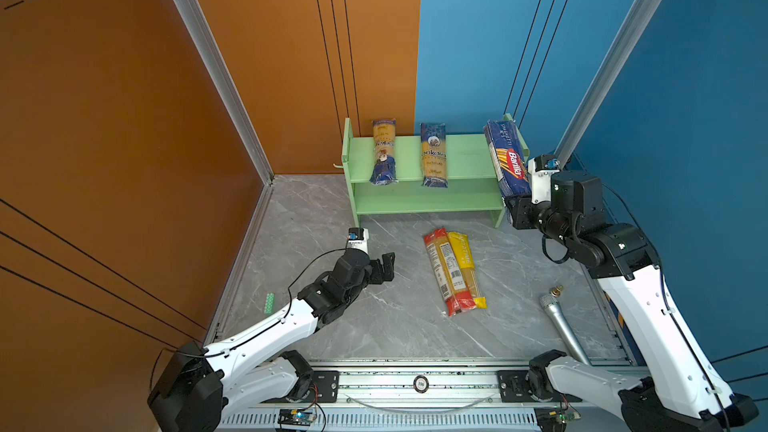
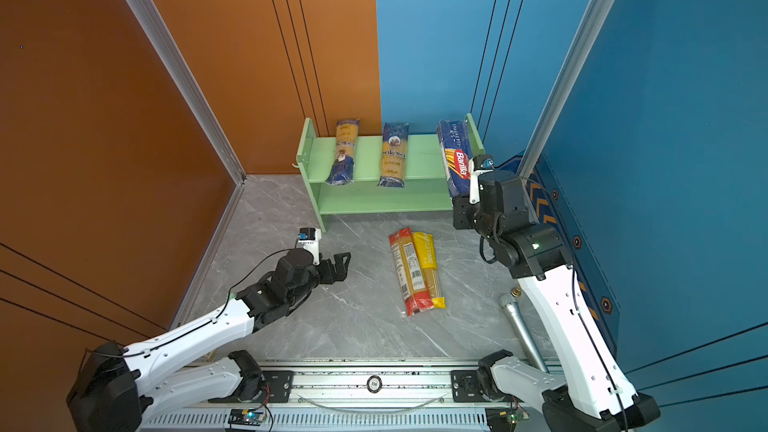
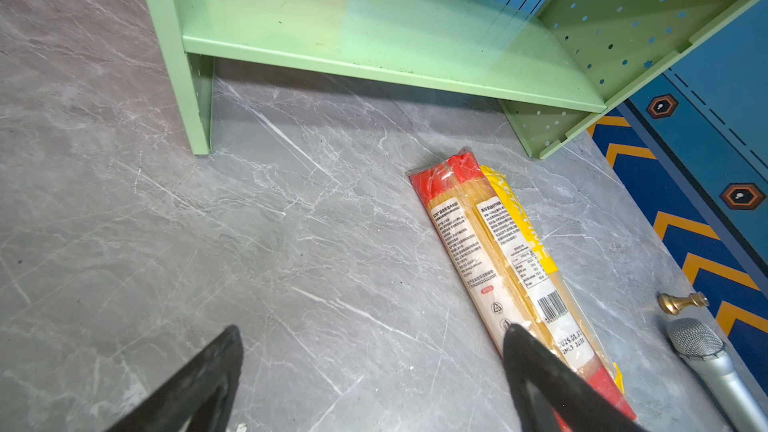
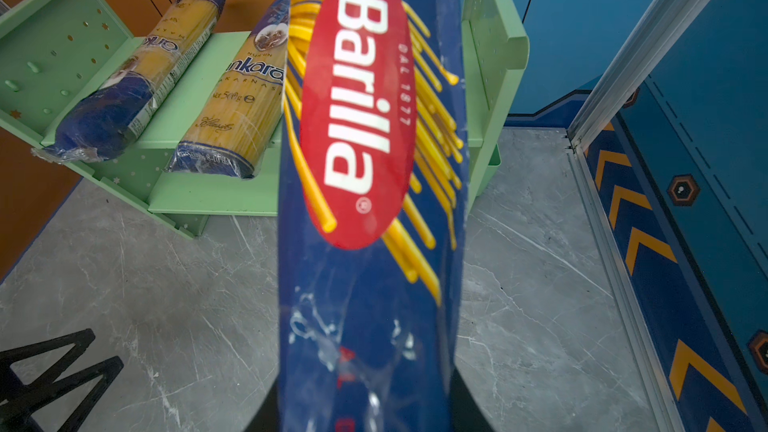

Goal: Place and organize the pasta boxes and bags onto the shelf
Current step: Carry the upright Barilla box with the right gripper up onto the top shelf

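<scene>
On your grey table (image 1: pixel 332 326) stands the light green two-tier shelf (image 1: pixel 465 155); two navy-and-yellow spaghetti packets (image 1: pixel 384 151) (image 1: pixel 433 155) lie across its top tier. The navy Barilla packet (image 1: pixel 509 164) tilts over its right end, clamped by your right gripper (image 1: pixel 515 203). The red-ended packet (image 1: pixel 442 272) and yellow-ended packet (image 1: pixel 467 268) lie touching in front. Your left gripper (image 1: pixel 384 268) hangs wide apart, empty

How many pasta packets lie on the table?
2: the red-ended packet and the yellow-ended packet lie side by side on the table before the shelf. None seems hidden.

Barilla packet (image 4: pixel 370 201) before green shelf (image 4: pixel 199 197)
</scene>
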Available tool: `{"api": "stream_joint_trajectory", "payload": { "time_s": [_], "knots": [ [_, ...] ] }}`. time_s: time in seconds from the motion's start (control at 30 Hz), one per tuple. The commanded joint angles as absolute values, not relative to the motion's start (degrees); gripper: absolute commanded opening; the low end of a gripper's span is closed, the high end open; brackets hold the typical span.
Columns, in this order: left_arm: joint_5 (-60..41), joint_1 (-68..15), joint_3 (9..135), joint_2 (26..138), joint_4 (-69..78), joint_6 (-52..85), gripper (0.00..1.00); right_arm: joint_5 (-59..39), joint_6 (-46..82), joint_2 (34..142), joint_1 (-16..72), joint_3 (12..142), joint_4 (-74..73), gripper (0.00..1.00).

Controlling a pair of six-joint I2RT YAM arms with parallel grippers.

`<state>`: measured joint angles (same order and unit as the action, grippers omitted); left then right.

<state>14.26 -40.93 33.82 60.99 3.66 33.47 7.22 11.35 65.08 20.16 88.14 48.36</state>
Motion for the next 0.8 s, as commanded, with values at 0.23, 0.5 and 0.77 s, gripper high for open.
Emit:
{"api": "stream_joint_trajectory", "payload": {
  "time_s": [0.23,0.5,0.77],
  "knots": [
    [12.12,-40.34,34.16,60.52,4.07,32.52,0.98,7.18,10.56,66.85,19.52,95.10,35.42,0.00],
    [11.55,-40.25,33.02,58.78,3.78,32.99,0.98,7.21,10.94,71.61,19.47,99.23,32.78,0.00],
    [12.23,-40.25,32.68,56.78,2.31,32.96,0.98,7.61,8.82,77.16,19.46,102.38,27.17,0.00]
  ]
}}
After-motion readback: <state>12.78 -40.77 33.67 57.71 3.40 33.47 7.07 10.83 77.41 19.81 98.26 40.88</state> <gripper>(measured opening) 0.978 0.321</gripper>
